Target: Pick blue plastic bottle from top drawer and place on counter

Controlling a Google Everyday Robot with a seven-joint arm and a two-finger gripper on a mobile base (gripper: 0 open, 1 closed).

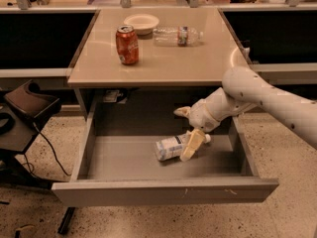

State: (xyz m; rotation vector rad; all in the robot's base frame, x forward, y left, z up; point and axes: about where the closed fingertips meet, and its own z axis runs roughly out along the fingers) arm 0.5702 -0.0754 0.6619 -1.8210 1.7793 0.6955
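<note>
Glossy beige counter point(198, 66) up top, and the shallow grey metal top drawer point(163, 192) stands open beneath. A smooth white arm point(267, 95) reaches in from the right. Its tool point(188, 129) has its cream fingers spread wide, one lying across the neck of the blue plastic bottle point(169, 148), which rests on its side on the drawer floor. A red can point(127, 44) stands on the counter.
</note>
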